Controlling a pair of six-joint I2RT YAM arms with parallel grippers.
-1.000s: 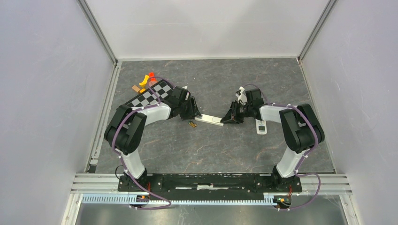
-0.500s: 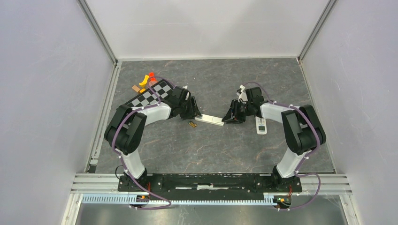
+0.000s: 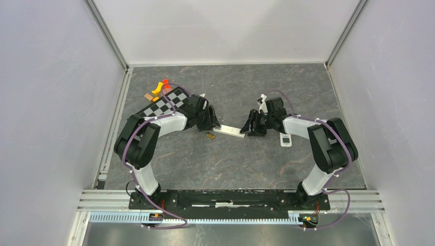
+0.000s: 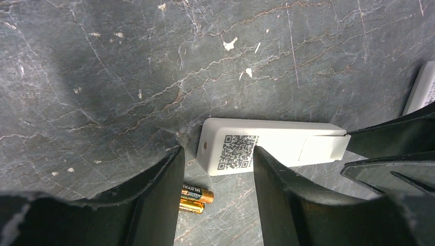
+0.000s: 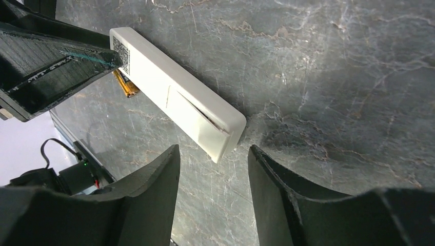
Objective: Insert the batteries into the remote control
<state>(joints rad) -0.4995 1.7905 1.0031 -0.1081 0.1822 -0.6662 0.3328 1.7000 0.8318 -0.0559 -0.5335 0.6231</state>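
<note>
A small white handset with a display window lies right of centre beside my right arm; its edge shows in the left wrist view (image 4: 424, 87). Two batteries (image 4: 195, 200) lie side by side on the floor, also seen from the top (image 3: 210, 136). The remote control, a longer plain white strip (image 3: 229, 131) with a QR code and a cover seam (image 5: 174, 110), lies between my grippers. My left gripper (image 4: 215, 154) is open, its fingers straddling the strip's left end. My right gripper (image 5: 213, 151) is open, just short of the strip's right end.
Small orange and red pieces (image 3: 161, 86) lie at the back left. Grey walls close in the dark stone floor (image 3: 225, 169) on three sides. A metal rail (image 3: 231, 197) runs along the near edge.
My right gripper has shifted a little to the left, closer to the strip's right end. The left arm, strip and batteries have not moved.
</note>
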